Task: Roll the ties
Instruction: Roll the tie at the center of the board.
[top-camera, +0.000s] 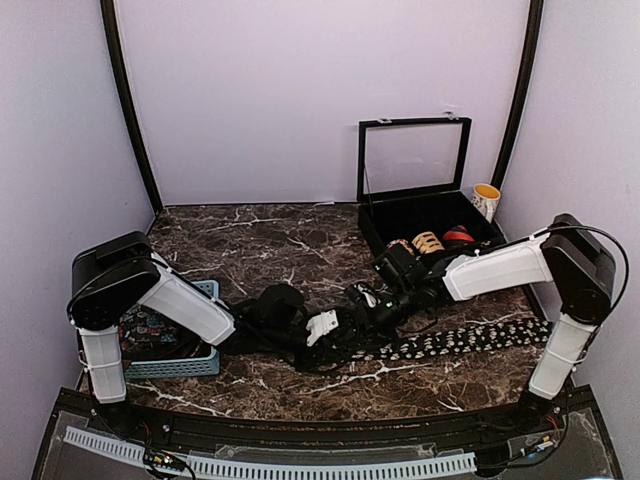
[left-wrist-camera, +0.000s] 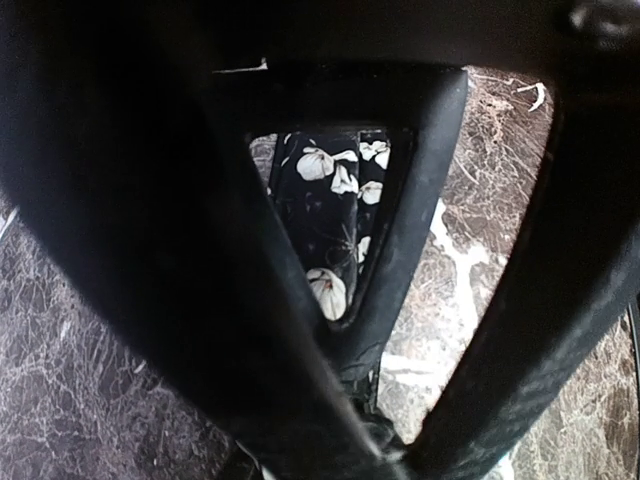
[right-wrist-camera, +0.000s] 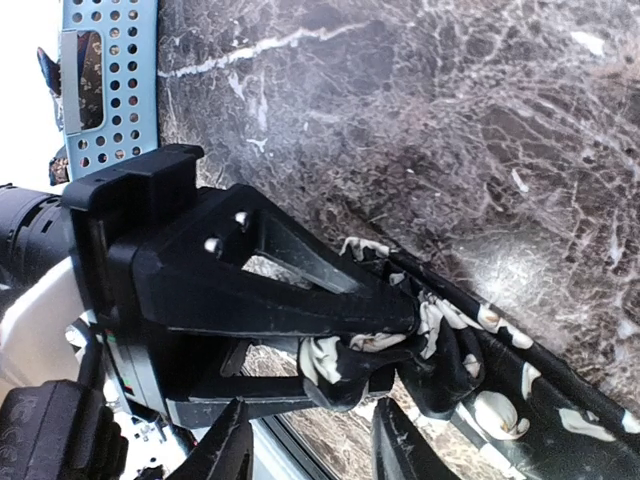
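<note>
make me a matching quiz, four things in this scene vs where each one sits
Things:
1. blue basket
2. cup
3. floral tie
4. red coil

Places:
a. inside the open black case
b. stretched out flat, front right
c. near left side
d. just right of the case, at the back

Pairs: 1-c; 2-d; 3-b; 4-a
</note>
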